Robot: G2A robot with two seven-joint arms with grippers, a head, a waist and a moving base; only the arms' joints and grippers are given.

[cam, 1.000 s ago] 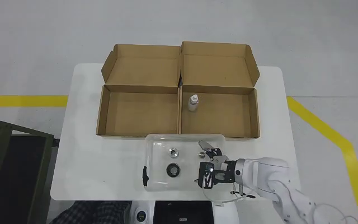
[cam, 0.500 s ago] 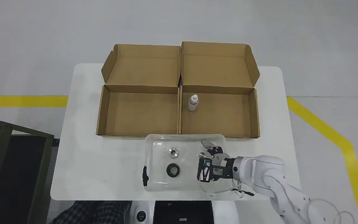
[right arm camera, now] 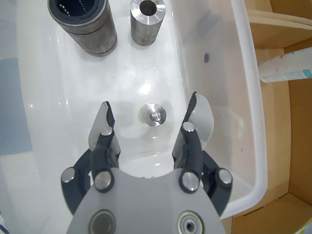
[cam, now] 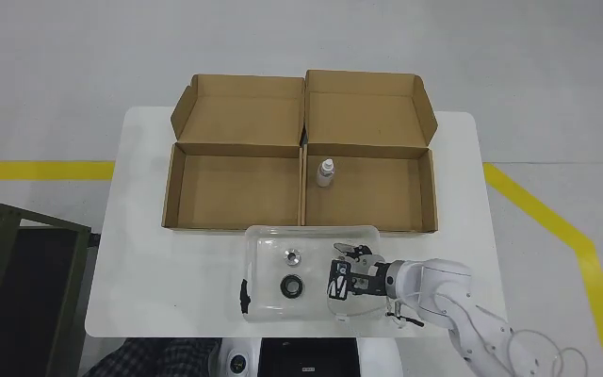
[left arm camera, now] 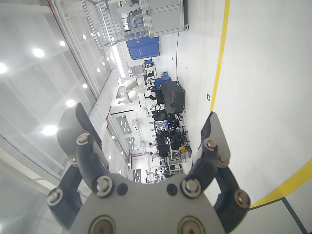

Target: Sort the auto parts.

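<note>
White worktop [cam: 141,236] with rounded corners, set on pale grey floor [cam: 75,57] crossed by yellow lines.

Nearest, at lower centre of the top view: clear plastic tub [right arm camera: 243,74], long side across the frame. Holds three metal parts, all standing on end. Left of the tub's middle, a dark linear bearing [right arm camera: 81,23] with a black inner ring, and just beside it, a little farther up the frame, a plain steel sleeve [right arm camera: 146,20] with a bore through it; close together, not touching. Toward the tub's right half, a small bolt [right arm camera: 154,116], head up, well apart from both.

Right arm in from the lower right corner of the top view, wrist laid over the tub's right half, right pincer [cam: 339,278] pointing toward frame left. Spread wide, gripping nothing; tips within the tub's walls, one either side of the bolt, clear of it on both sides.

Elsewhere, left pincer [left arm camera: 146,113] likewise spread wide with nothing between the fingers, aimed at a bright factory hall with machine frames and a yellow floor line.

Farther up the frame, just behind the tub: two open cardboard boxes side by side, walls touching, lids folded back on the far side. At centre left, left box [cam: 236,193]. At centre right, right box [cam: 386,193], with a white bottle [cam: 325,172] upright at its left end, close to the shared wall. Beyond the lids, floor.
</note>
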